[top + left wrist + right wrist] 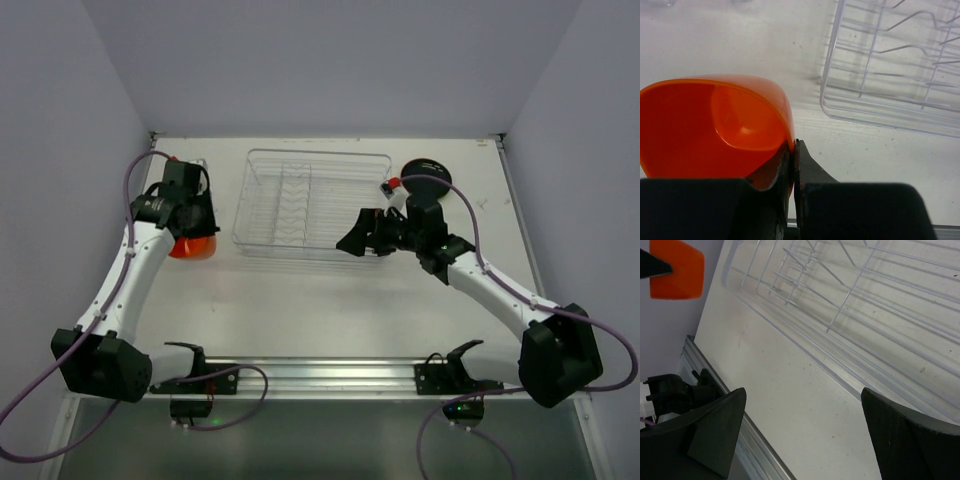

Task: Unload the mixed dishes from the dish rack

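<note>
A large rectangular clear wire dish rack (318, 153) with rounded corners sits on the white table (300, 310), toward 12 o'clock from the table's middle. At 9 o'clock from the rack and apart from it, the left claw (188, 228) is pressed together on the wall of an orange plastic cup (192, 246). The left wrist view shows one finger inside the rim and the other outside, with the thin orange wall pinched between them and the cup's open mouth turned toward that camera. The cup's base hangs clear above the table. In the same view the rack's ribbed floor wires and curved corner lie at 2 o'clock from the cup, with a strip of bare table between them. The right claw (358, 232) is at the rack's 4 o'clock corner, pointing toward 9 o'clock. Its two dark fingers are spread wide with nothing between them. The right wrist view shows the rack's long near wall running across just beyond the fingertips, and the orange cup is a small patch far off at 10 o'clock. A small round black plate (425, 170) lies flat on the table at 3 o'clock from the rack, just beside its far right corner and partly hidden by the right arm. A metal rail (310, 375) runs along the table's 6 o'clock edge between the arm bases.
</note>
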